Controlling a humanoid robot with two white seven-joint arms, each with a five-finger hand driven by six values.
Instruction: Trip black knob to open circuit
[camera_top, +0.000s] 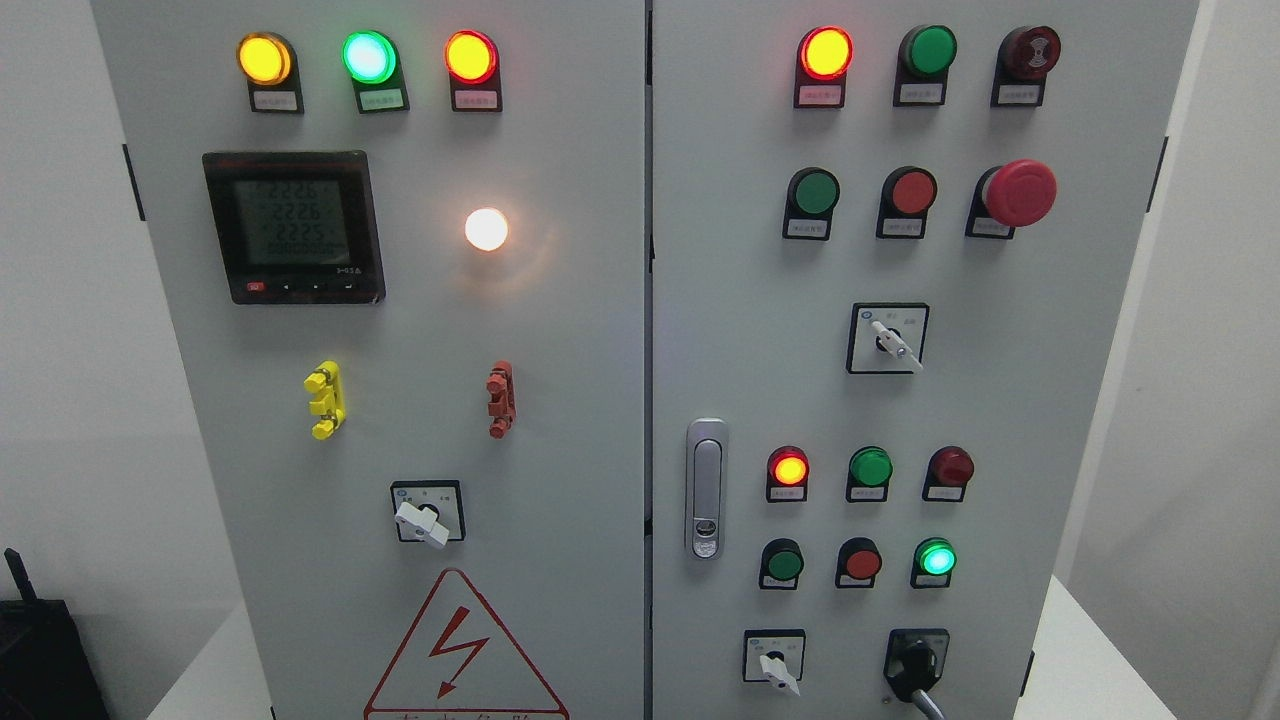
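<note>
Operator: Location of black knob?

Technician: Black knob (915, 662) is mounted on the right door (1000, 400) of the grey control cabinet (640, 300), in the bottom row, near the door's lower right corner. It sits on a dark square plate. Its lever points downward and slightly toward the picture's right, reaching the bottom edge of the frame.

Operator: Adjacent components?

Technician: White selector switch (775, 662) is in the same row, to the picture's left of the knob and apart from it. Lit green lamp (936, 558) is directly above the knob. Red push button (860, 562) and green push button (783, 563) continue that upper row to the left. Chrome door handle (706, 488) stands upright at the door's left edge.

Operator: State of hands?

Technician: Neither the left hand nor the right hand shows in the head view. Released, clenched or grasping: cannot tell. With no hand to refer to, positions are given from neighbouring parts. Nothing touches the knob.

Operator: Other panel features?

Technician: Red mushroom stop button (1018, 192) is high on the right door. Left door (560, 400) carries a digital meter (293, 227), a lit white lamp (486, 229) and a red warning triangle (400, 640) at its foot.
</note>
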